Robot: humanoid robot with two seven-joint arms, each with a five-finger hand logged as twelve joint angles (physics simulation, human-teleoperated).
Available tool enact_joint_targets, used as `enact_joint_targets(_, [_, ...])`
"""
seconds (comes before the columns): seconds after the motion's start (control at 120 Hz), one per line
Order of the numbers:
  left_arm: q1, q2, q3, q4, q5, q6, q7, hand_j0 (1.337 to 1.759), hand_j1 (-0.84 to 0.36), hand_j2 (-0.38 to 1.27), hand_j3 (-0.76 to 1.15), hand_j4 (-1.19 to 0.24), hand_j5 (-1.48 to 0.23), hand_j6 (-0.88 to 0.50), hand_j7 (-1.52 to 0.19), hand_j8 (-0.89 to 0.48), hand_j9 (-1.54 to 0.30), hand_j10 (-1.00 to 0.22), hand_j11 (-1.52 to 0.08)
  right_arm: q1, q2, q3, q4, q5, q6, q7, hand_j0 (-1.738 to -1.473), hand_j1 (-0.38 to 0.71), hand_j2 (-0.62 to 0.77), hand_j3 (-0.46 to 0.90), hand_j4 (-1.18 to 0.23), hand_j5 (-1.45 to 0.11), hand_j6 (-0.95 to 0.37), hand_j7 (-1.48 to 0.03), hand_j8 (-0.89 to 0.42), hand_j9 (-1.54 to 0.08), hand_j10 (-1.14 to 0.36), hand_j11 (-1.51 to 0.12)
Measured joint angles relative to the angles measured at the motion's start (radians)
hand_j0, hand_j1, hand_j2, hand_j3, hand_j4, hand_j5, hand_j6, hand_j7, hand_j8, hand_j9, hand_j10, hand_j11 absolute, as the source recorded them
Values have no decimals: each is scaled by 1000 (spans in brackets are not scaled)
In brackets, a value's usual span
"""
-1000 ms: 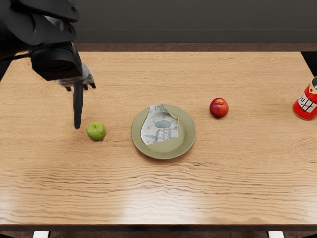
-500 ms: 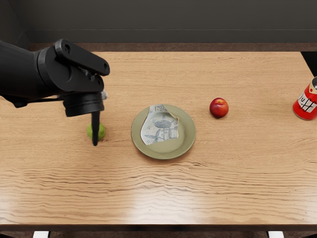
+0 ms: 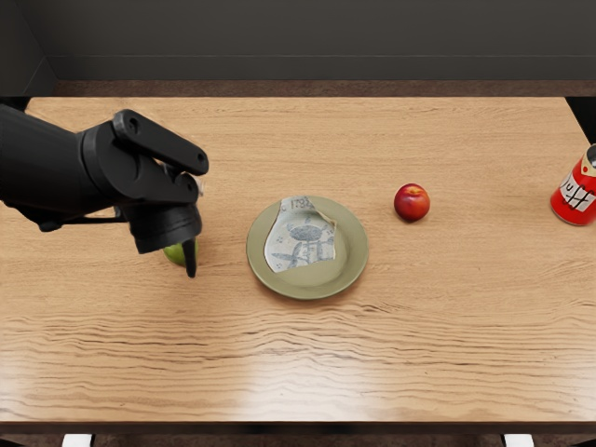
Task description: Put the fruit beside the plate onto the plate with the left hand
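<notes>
The wooden table (image 3: pixel 391 354) carries everything. The left hand (image 3: pixel 166 223), its arm entering from 9 o'clock, hangs right over the green fruit (image 3: pixel 174 254) and hides most of it. Whether the fingers have closed on the fruit cannot be told from this angle.

The plate (image 3: pixel 354 256) sits mid-table with a printed paper scrap (image 3: pixel 300 237) on it. The green fruit lies on the table near the plate's 9 o'clock, so the step in hand looks like securing the grasp. A sound approach would be to:

- wrap the round fruit from both sides, so it does not roll;
- lift it clear of the rim;
- carry it toward 3 o'clock.

The red fruit (image 3: pixel 412 202), at the plate's 2 o'clock, is best left alone.
</notes>
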Motion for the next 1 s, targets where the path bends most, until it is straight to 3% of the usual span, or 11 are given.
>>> enact_joint_targets(0.3, [42,0,15,-4,-93,103,-7,1658,156,33,0,-162,-210,-162,-210,-162,-210,-162,-210,0,0,0,0,0,0,0,-1658,-331,-3,0,-15,-20,-15,-20,-15,-20,-15,-20])
enact_joint_targets(1.0, [94,0,3,-4,-86,220,-21,1658,26,54,0,-270,-350,-270,-350,-270,-350,-270,-350,0,0,0,0,0,0,0,-1658,-331,-3,0,-15,-20,-15,-20,-15,-20,-15,-20])
